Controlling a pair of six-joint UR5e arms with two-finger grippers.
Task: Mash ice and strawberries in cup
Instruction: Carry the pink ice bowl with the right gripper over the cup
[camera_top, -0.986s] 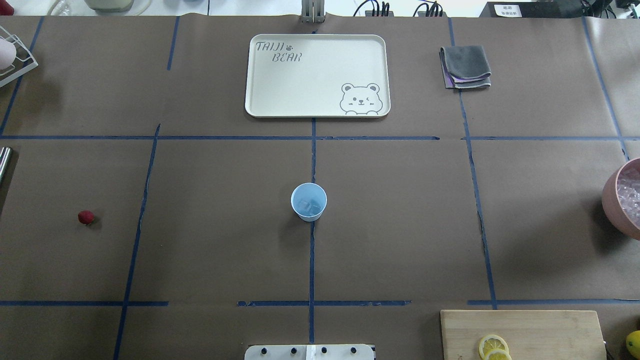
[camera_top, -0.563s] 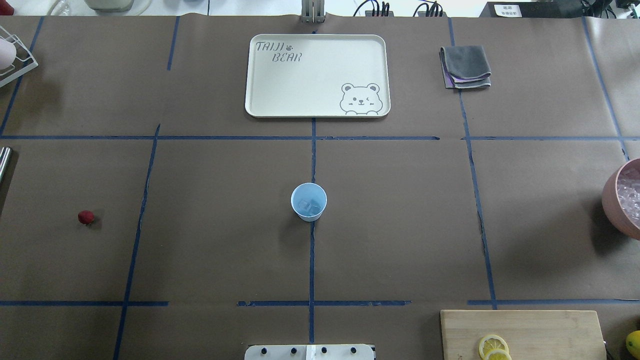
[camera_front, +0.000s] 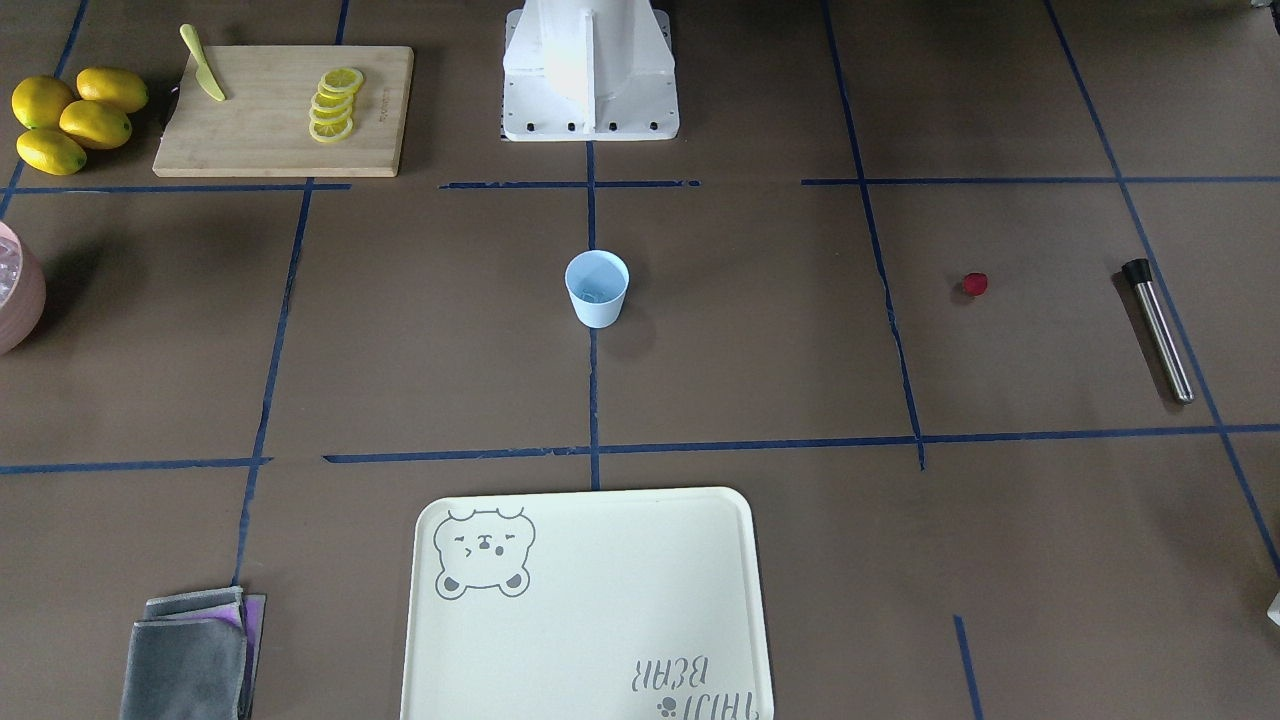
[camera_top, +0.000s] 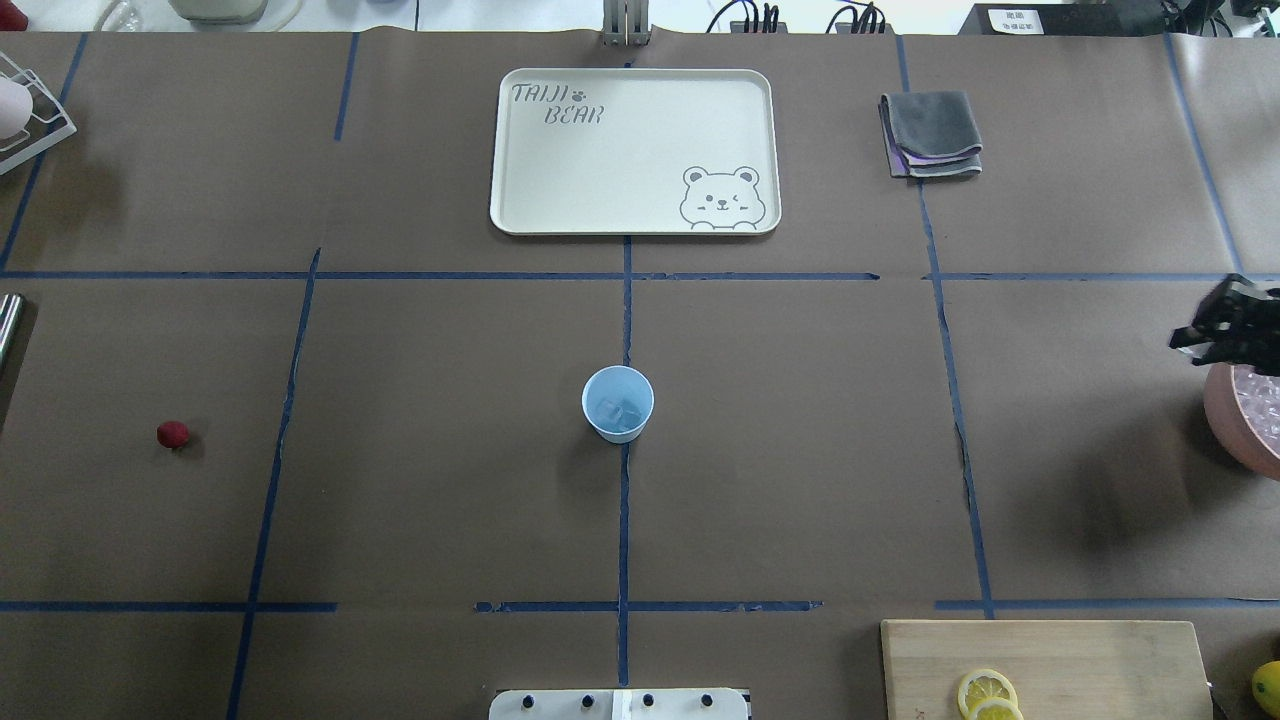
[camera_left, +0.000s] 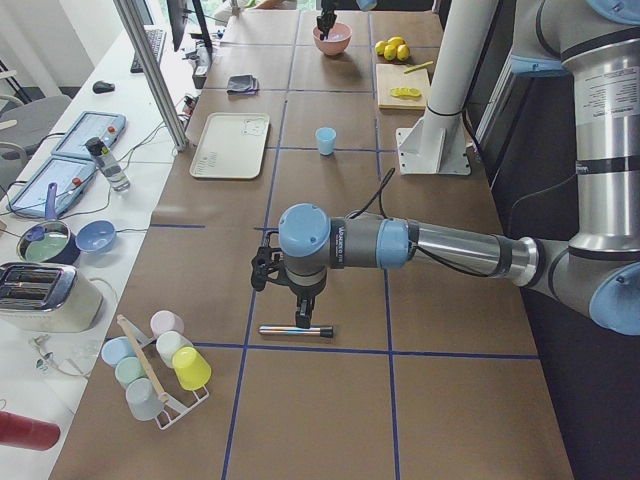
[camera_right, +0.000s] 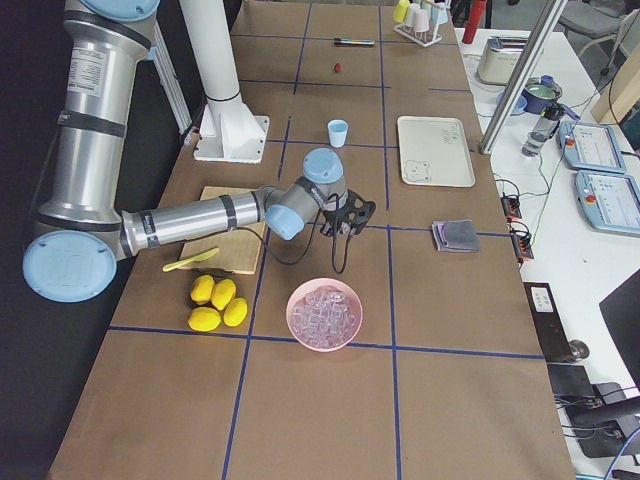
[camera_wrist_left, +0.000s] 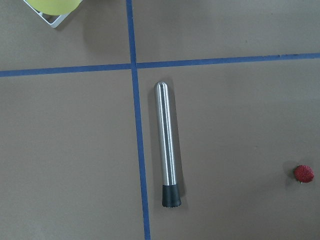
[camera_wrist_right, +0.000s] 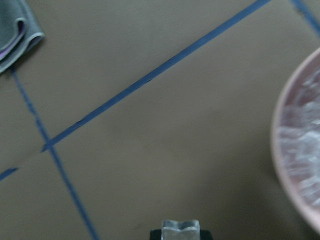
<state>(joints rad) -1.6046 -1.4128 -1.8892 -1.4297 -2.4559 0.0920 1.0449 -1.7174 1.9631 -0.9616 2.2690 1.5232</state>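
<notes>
The pale blue cup stands upright at the table's middle with a few ice chunks inside; it also shows in the front view. The red strawberry lies alone on the table's left part, also in the left wrist view. My right gripper is at the right edge, by the far rim of the pink bowl of ice. It is shut on an ice chunk. My left gripper hovers over a steel muddler; I cannot tell whether it is open.
A cream bear tray and a folded grey cloth lie at the far side. A cutting board with lemon slices and a knife, and whole lemons, lie near the robot base. A cup rack stands at the left end.
My right gripper has come into the overhead view at the right edge and now covers the far rim of the pink bowl. The cup and the strawberry have not moved.
</notes>
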